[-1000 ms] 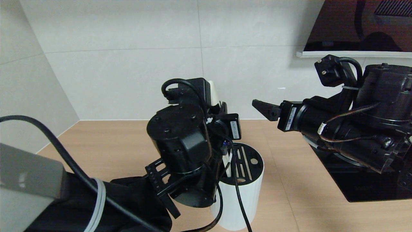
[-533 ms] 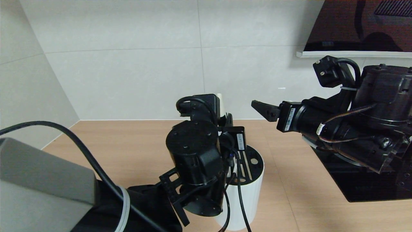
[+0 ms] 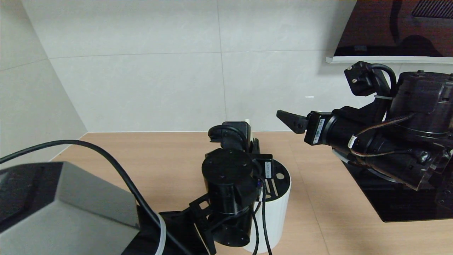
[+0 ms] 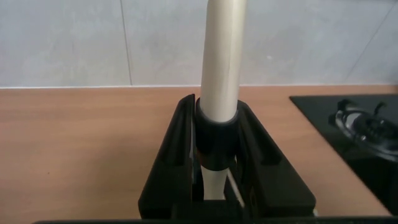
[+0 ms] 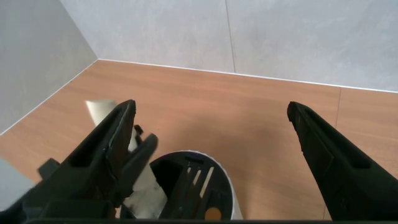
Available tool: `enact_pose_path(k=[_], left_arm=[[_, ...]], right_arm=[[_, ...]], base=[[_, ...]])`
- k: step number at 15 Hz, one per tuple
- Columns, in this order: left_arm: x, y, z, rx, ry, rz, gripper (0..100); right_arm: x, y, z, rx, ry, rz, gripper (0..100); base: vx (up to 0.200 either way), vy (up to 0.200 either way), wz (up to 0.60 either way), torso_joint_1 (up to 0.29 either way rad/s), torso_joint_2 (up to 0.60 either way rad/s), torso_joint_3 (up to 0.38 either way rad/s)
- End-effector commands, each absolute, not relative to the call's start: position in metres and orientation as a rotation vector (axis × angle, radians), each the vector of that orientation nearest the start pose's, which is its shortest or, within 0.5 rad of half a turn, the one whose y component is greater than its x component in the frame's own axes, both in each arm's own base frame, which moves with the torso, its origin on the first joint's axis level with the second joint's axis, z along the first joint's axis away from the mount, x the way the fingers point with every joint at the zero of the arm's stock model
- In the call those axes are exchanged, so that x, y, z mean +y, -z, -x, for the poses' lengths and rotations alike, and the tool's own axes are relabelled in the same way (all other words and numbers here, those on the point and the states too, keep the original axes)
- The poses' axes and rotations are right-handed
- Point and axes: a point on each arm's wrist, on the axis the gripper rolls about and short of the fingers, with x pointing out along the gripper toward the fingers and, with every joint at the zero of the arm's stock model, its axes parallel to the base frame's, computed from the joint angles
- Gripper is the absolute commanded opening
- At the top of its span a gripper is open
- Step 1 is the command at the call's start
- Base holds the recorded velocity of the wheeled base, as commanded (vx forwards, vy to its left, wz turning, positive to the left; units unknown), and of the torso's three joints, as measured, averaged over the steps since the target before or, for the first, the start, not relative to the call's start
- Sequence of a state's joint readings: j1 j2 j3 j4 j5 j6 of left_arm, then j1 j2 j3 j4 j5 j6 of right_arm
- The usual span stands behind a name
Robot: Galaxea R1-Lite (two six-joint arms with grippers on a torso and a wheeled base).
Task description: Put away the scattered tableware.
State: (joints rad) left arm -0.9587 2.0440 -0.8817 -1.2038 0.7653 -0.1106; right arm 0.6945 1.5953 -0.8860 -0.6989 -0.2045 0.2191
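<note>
A white cylindrical utensil holder (image 3: 275, 212) with a black slotted top (image 5: 189, 180) stands on the wooden counter. My left gripper (image 3: 252, 143) hangs just above its top, shut on a cream-handled utensil (image 4: 222, 56) that stands upright. The black collar of the utensil sits between the fingers (image 4: 180, 137), and the handle's tip (image 3: 247, 122) pokes up behind the wrist. The utensil's lower end is hidden. My right gripper (image 3: 288, 120) is held up to the right of the holder, open and with nothing in it, its fingers (image 5: 106, 155) wide apart.
A black cooktop (image 3: 400, 205) lies on the counter to the right, with a burner (image 4: 367, 124) on it. A dark range hood (image 3: 396, 28) hangs above it. Tiled walls close the back and left. Bare counter (image 3: 141, 152) stretches left of the holder.
My left arm has moved right and down, bringing the cream-handled utensil lower over the holder's top. The right arm has hardly moved.
</note>
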Motion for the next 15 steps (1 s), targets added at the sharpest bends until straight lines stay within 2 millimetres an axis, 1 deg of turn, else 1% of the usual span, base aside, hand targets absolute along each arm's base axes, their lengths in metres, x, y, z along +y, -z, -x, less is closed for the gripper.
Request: enact_pose_path(k=[1, 3, 5, 8, 15], left_arm=[[-0.295, -0.136, -0.226, -0.006, 0.194, 0.13, 0], [-0.295, -0.131, -0.226, 0.004, 0.193, 0.118, 0], [-0.295, -0.131, -0.226, 0.006, 0.193, 0.116, 0], [-0.295, -0.126, -0.221, 0.02, 0.205, 0.1, 0], [-0.295, -0.122, -0.221, 0.028, 0.206, 0.089, 0]], right_arm=[[0.183, -0.242, -0.227, 0.065, -0.488, -0.21, 100], [0.183, -0.242, -0.227, 0.065, -0.488, -0.21, 100], [0.183, -0.242, -0.227, 0.065, -0.488, -0.21, 100], [0.183, -0.241, -0.227, 0.068, -0.487, -0.208, 100], [0.183, -0.241, -0.227, 0.068, -0.486, -0.208, 100]], base=[[0.0, 0.0, 0.0, 0.0, 0.0, 0.0], [0.0, 0.0, 0.0, 0.0, 0.0, 0.0], [0.0, 0.0, 0.0, 0.0, 0.0, 0.0], [0.0, 0.0, 0.0, 0.0, 0.0, 0.0], [0.0, 0.0, 0.0, 0.0, 0.0, 0.0]])
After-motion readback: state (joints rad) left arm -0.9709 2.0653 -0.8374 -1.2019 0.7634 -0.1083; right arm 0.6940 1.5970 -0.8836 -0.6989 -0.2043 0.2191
